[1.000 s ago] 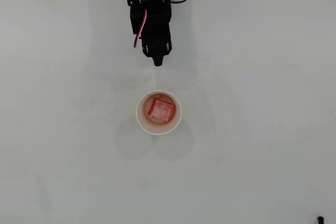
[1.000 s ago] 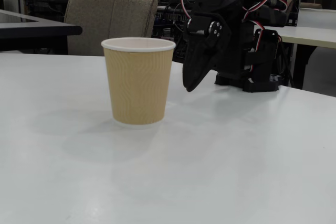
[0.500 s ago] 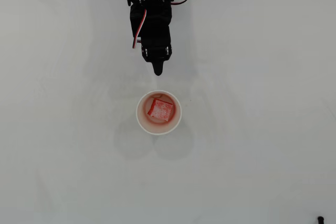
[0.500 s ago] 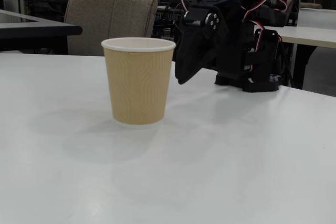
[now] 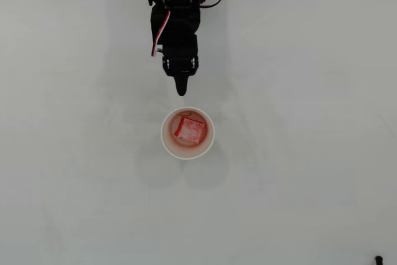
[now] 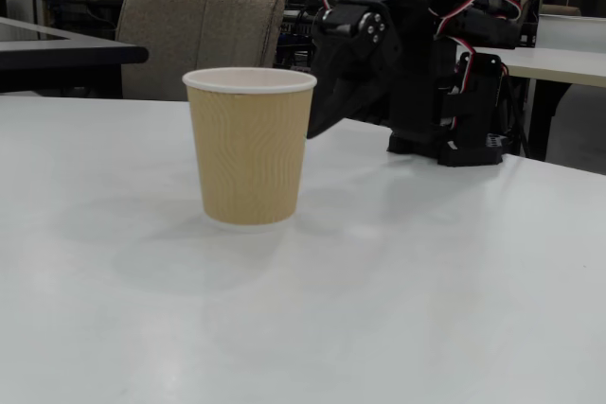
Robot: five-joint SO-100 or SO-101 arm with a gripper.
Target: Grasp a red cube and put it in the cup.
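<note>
- The red cube (image 5: 190, 129) lies inside the cup (image 5: 167, 142), on its bottom, tilted a little — the overhead view shows it.
- The cup stands upright near the middle of the white table (image 5: 310, 153). In the fixed view its side (image 6: 249, 153) is tan with a white rim, and the cube is hidden.
- The gripper (image 5: 181, 90) is above the table, just past the cup's rim toward the table's top edge in the overhead view, not touching the cup.
- Its fingers are pressed together into one dark tip — nothing is between them.
- In the fixed view the gripper's tip (image 6: 311, 130) is just beside the cup's right side.
- A chair (image 6: 199, 35) stands behind the table.
</note>
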